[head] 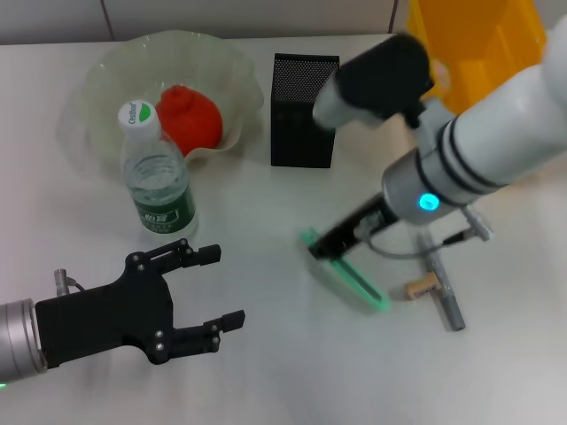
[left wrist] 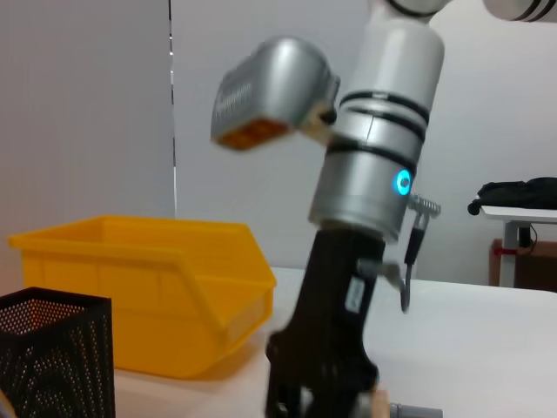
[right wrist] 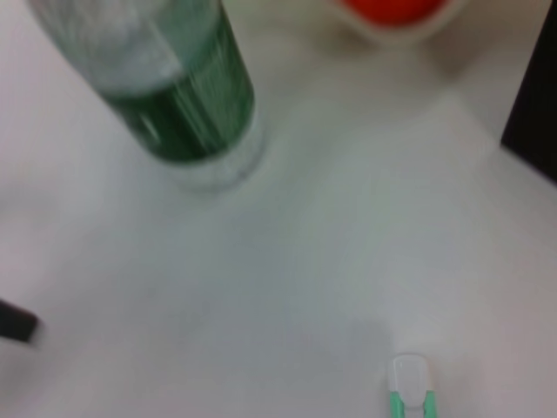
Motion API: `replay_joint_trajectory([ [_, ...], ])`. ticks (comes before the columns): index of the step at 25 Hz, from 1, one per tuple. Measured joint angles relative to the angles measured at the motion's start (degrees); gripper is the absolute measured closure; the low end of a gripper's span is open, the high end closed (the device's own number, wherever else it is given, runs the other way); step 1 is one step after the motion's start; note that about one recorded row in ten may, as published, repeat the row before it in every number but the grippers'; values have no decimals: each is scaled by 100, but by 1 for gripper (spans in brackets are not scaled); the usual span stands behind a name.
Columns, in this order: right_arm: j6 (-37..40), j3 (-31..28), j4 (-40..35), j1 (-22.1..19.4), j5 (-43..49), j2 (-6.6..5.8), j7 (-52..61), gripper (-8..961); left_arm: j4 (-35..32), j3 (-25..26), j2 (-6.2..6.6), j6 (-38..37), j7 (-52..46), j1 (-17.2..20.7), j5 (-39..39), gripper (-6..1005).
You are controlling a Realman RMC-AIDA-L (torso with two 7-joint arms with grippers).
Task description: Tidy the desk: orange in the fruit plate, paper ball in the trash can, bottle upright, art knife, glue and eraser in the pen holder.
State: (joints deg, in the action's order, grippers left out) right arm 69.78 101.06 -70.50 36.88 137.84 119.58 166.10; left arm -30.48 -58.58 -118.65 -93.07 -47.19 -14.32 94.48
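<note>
1. Left gripper [head: 217, 288] hovers over the counter [head: 266, 372] near its front-left corner, jaws wide and holding nothing.
2. Bottle [head: 159, 172] stands upright on the left half of the counter, white cap on top, green label around its lower body; the right wrist view shows it too [right wrist: 178, 83]. It is just in front of the plate [head: 106, 66], which sits toward the far-left corner.
3. Orange [head: 189, 117] lies inside the plate, just behind and to the right of the bottle.
4. Holder [head: 303, 111], a black mesh box, stands near the far edge around the middle of the counter, just right of the plate; it also shows in the left wrist view [left wrist: 54, 353].
5. Knife [head: 347, 273], green and long, lies right of the counter's middle. The right gripper [head: 332, 243] is down at its far end; I cannot tell how its jaws stand. The knife's tip shows in the right wrist view [right wrist: 409, 387].
6. Grey stick [head: 440, 283] lies on the right half of the counter, with a small tan piece [head: 421, 287] touching its left side.
7. Yellow bin [head: 478, 44] sits at the far-right corner, seen also in the left wrist view [left wrist: 148, 287].
</note>
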Motion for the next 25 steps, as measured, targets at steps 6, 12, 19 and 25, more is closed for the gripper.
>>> replay_joint_trajectory([
  [6, -883, -1216, -1430, -1376, -1496, -1, -1457, 757, -2, -19, 8, -36, -2, 9, 3, 187],
  [12, -2295, -1464, -626, -2171, -5690, 10, -5939, 731, 55, -27, 9, -40, -2, 18, 6, 187],
  [19, -1744, -1425, 2626, -731, -9033, 5, -10329, 701, 154, -31, 8, -17, -2, -19, 37, 187],
  [25, -1741, -1442, 4506, 251, -9993, 22, -11546, 675, 157, -31, 8, -38, 0, -19, 52, 187],
])
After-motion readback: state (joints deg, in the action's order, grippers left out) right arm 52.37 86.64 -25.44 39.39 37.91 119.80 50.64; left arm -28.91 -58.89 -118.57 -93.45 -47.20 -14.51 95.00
